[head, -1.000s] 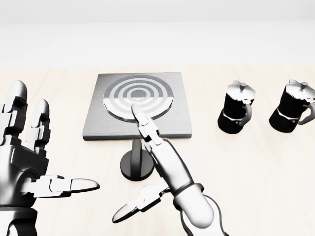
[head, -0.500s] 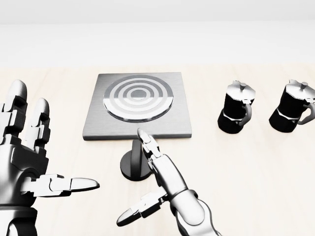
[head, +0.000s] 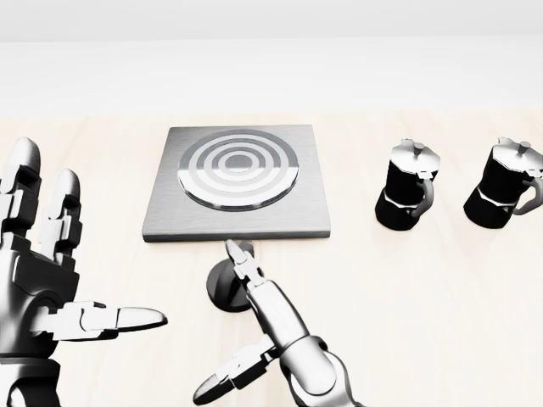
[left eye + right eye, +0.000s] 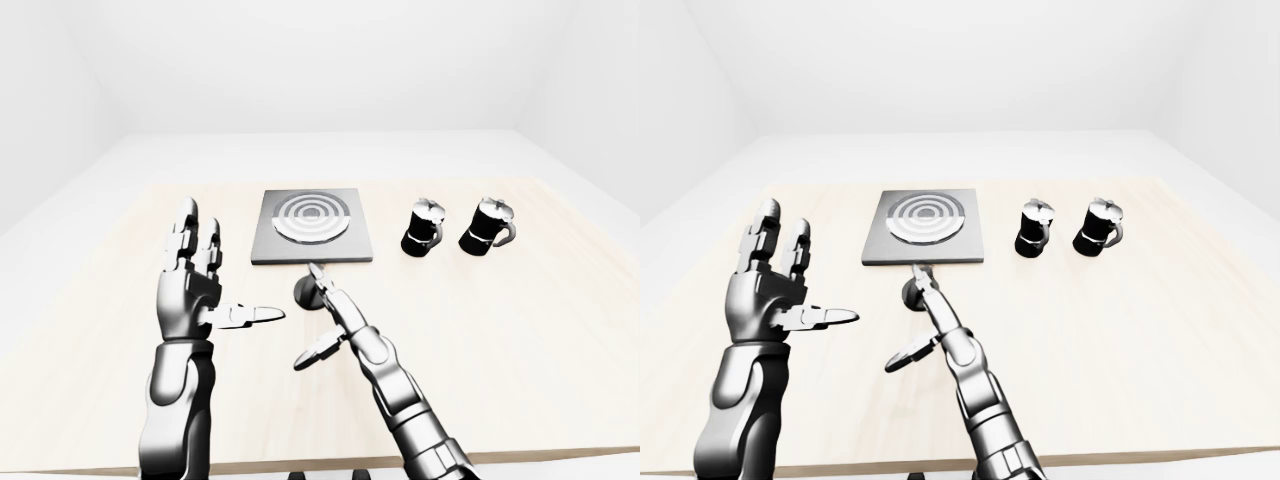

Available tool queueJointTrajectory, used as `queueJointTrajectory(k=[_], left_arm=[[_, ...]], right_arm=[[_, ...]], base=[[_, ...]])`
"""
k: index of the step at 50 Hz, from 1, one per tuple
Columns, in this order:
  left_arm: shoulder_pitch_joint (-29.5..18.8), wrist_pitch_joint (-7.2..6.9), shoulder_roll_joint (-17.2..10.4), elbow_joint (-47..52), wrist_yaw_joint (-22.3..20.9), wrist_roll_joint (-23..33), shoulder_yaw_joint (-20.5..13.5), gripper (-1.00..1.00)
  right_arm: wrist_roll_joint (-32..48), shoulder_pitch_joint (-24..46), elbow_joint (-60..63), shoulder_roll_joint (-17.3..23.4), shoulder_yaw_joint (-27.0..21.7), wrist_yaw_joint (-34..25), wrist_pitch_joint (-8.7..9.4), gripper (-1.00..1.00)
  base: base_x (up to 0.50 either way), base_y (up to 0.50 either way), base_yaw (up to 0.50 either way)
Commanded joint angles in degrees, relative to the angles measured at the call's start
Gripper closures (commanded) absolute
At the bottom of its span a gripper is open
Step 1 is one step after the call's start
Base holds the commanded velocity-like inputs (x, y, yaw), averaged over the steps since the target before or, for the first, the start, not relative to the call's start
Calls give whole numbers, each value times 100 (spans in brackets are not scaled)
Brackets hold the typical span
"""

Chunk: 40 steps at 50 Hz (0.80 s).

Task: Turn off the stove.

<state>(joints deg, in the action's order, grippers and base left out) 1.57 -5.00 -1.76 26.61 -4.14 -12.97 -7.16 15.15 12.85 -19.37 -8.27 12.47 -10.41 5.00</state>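
The stove [image 3: 236,182] looks brushed metal, the pots [image 3: 408,196] glossy black (silvery lids), the table [image 3: 441,297] pale matt wood, both hands [image 3: 42,288] polished metal.

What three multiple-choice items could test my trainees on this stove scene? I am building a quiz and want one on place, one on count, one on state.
1. In the head view, where is the round black knob relative to the square stove plate?
A. Just below its bottom edge
B. On top of the rings
C. To its right, beside the pots

2. How many black moka pots stand on the table?
A. One
B. Two
C. Three

3. How does the left hand stand?
A. Closed in a fist
B. Clamped on the knob
C. Open, fingers spread, touching nothing

Answers:
1. A: the knob sits below the plate, with the right hand reaching a fingertip over it.
2. B: one moka pot and a second moka pot to the plate's right.
3. C: its fingers point up, thumb out, holding nothing.
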Motion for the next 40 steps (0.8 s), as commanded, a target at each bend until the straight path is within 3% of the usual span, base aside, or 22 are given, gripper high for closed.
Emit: queueJointTrajectory(k=[1, 17, 21, 30, 40], left_arm=[[1, 0, -4, 41, 0, -42, -42, -100], [-15, 0, -8, -27, 5, -51, -42, -100], [-33, 0, -33, 60, 18, -144, -126, -100], [-55, 0, -35, 14, 30, -144, -118, -100], [-67, 0, -33, -20, 33, -110, -99, -100]], right_arm=[[-6, 105, 75, -337, 315, -175, 0, -100], [-49, 264, -151, -509, 300, -238, 0, -100], [-42, 576, -594, -487, 132, -143, 0, -100], [-482, 1356, -1543, -39, -619, 2, 0, -100], [-817, 1639, -2034, 556, -1080, 82, 0, -100]], base=[[0, 0, 0], [0, 0, 0], [0, 0, 0], [0, 0, 0], [0, 0, 0]])
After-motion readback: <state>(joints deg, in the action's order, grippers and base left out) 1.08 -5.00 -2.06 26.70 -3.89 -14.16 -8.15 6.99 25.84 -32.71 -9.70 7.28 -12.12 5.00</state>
